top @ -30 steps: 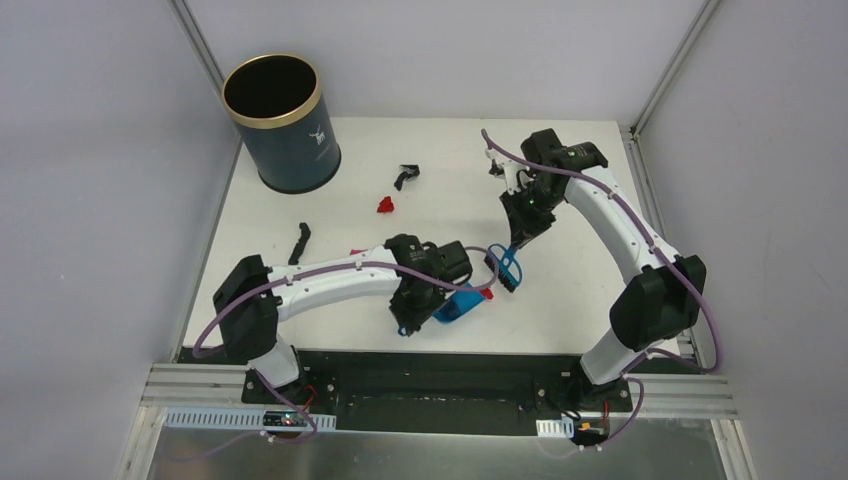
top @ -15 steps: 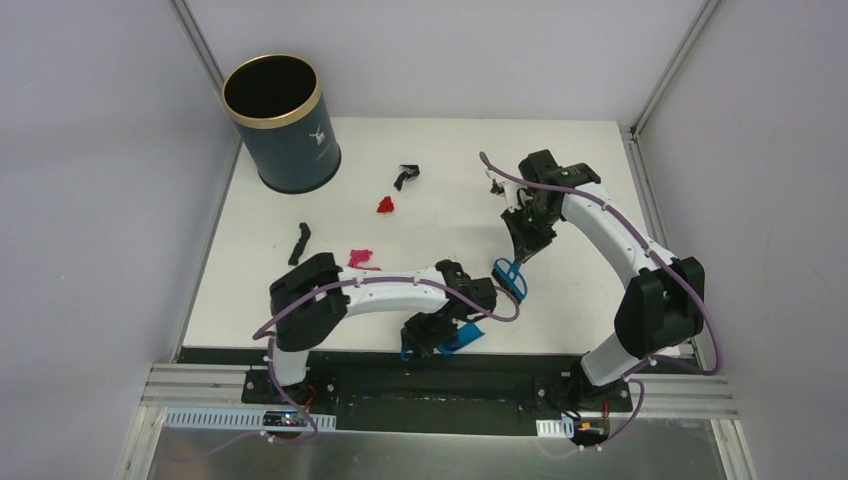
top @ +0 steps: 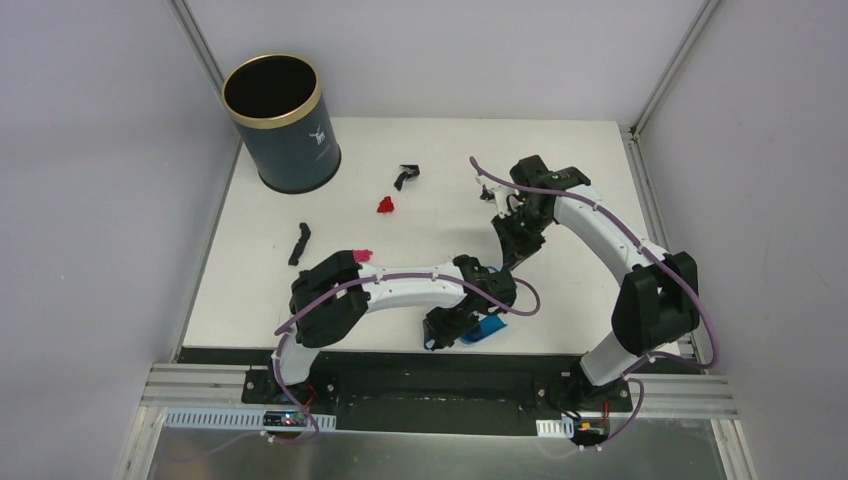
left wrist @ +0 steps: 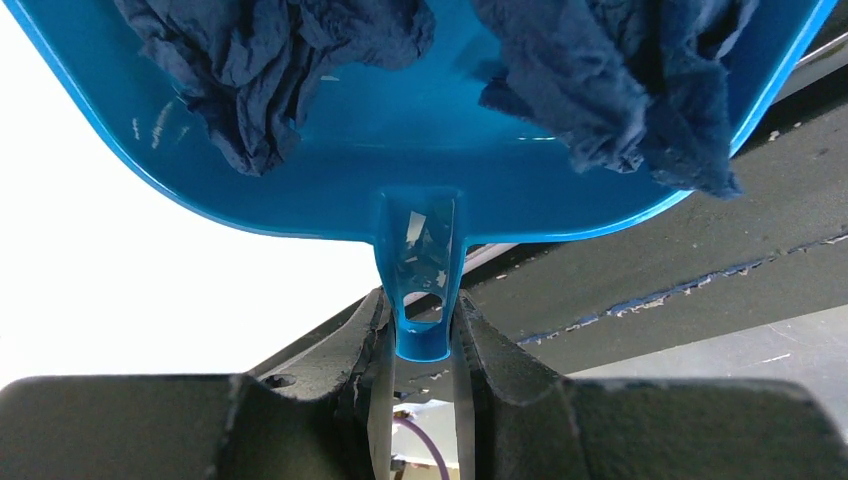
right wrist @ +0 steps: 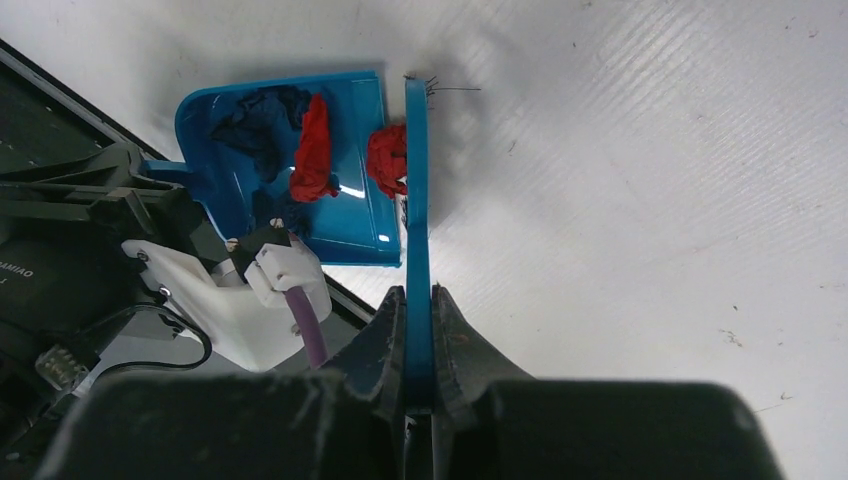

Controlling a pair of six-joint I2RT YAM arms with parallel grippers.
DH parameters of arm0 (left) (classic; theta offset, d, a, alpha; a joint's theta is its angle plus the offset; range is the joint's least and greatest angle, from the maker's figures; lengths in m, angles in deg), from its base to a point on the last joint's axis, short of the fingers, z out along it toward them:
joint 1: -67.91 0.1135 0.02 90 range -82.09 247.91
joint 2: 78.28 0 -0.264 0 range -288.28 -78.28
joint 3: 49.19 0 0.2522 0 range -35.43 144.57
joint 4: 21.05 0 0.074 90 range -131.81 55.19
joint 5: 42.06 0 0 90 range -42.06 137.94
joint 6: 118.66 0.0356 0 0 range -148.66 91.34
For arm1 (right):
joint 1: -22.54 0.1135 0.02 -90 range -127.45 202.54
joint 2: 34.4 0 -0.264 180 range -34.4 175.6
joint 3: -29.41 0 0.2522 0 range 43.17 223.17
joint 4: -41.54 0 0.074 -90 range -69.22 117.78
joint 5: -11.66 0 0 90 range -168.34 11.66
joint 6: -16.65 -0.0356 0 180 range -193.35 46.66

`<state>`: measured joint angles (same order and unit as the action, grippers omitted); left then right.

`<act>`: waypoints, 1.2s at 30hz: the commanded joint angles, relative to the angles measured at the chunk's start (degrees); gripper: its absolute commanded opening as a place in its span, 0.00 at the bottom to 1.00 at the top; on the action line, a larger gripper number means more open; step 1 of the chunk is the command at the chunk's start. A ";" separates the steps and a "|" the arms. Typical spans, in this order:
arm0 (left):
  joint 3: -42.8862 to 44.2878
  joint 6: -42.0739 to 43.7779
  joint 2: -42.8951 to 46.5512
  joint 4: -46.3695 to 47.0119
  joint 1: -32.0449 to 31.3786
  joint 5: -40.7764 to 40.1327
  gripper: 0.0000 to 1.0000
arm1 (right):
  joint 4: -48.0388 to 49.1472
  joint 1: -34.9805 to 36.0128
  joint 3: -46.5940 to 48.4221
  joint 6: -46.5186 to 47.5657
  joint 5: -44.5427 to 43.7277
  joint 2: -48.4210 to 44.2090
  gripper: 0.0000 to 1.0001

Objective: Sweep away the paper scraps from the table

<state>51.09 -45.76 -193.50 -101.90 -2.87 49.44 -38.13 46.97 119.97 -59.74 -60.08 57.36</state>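
My left gripper (top: 447,326) is shut on the handle (left wrist: 421,330) of the blue dustpan (top: 487,331), held near the front edge of the table (top: 570,300). Dark blue paper scraps (left wrist: 270,70) lie in the pan (left wrist: 400,185). My right gripper (top: 511,250) is shut on the blue brush handle (right wrist: 417,210). The brush stands at the dustpan's (right wrist: 350,220) lip, with one red scrap (right wrist: 385,160) against it and another (right wrist: 312,150) inside the pan. On the table lie a red scrap (top: 385,205), a pink one (top: 361,255) and two black ones (top: 405,176) (top: 299,243).
A dark blue gold-rimmed bin (top: 278,120) stands at the table's back left corner. Grey walls close in the table on three sides. A black rail (top: 420,365) runs along the front edge below the dustpan.
My left gripper has carried the dustpan to the right and nearer the front edge. My right gripper has moved the brush slightly left and toward the pan.
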 commanded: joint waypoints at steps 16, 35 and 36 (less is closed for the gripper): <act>-8.45 1.37 10.09 12.73 1.65 -7.20 0.40 | -2.38 -0.26 -0.40 0.59 2.13 -5.10 0.00; -25.50 7.17 19.16 30.84 1.64 -2.93 0.44 | -2.73 -2.17 0.53 0.51 2.65 -5.28 0.00; -25.52 7.33 18.81 31.32 1.66 -2.52 0.43 | -2.69 -2.16 0.34 0.54 2.61 -5.48 0.00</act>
<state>25.37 -40.87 -174.77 -76.83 -1.37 44.96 -40.58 45.07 119.35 -59.67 -57.93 54.04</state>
